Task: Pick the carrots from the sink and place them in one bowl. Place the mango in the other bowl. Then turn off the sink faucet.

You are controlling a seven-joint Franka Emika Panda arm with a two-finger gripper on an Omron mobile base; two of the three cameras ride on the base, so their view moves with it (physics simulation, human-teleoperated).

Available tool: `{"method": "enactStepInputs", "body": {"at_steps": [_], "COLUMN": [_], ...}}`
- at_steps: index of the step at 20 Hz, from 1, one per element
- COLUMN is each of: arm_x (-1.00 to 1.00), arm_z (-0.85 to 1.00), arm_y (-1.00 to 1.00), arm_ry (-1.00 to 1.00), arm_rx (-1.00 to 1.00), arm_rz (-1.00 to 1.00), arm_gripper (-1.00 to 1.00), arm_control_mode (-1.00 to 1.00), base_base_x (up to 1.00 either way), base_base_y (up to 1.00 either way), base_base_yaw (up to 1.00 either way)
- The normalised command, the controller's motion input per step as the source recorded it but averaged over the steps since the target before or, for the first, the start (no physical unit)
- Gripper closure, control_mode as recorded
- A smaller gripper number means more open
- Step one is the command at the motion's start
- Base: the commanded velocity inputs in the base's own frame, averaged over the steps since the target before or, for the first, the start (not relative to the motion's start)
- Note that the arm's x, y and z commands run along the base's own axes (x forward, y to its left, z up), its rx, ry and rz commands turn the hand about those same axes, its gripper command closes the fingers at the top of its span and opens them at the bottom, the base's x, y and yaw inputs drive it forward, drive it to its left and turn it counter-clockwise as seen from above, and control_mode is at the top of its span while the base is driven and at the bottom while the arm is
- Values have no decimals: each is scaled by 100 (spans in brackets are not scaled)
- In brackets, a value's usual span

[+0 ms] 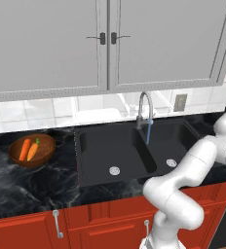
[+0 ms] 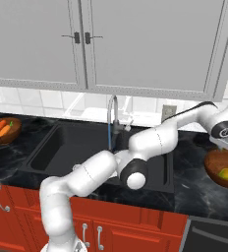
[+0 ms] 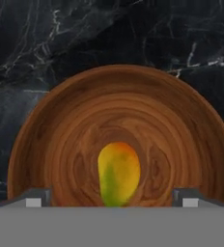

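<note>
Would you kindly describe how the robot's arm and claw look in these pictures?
The glossy white arm is built of rounded tubular segments joined at thin seams, with round dark caps at the elbow and wrist. No cables show. The claw has two small dark grey, blocky finger tips with lighter grey faces.

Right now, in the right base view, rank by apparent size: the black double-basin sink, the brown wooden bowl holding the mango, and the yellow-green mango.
1. Black double-basin sink
2. Brown wooden bowl
3. Yellow-green mango
</note>
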Motion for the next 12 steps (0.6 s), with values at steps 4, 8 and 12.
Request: {"method": "enactStepInputs", "body": {"at_steps": [4,8,12], "arm_x": [-19,-51,-64], "arm_z": [17,0,2], "arm_y": [57,98,100], "arm_ry": [15,14,6], "arm_rx": [0,-5,-8], "arm_rz": [0,3,7], "arm_gripper": [-100,-100,-100], "arm_control_mode": [-100,-100,-100], "base_base_x": [0,0,0], "base_base_y": [0,0,0], "base_base_yaw": [0,0,0]}}
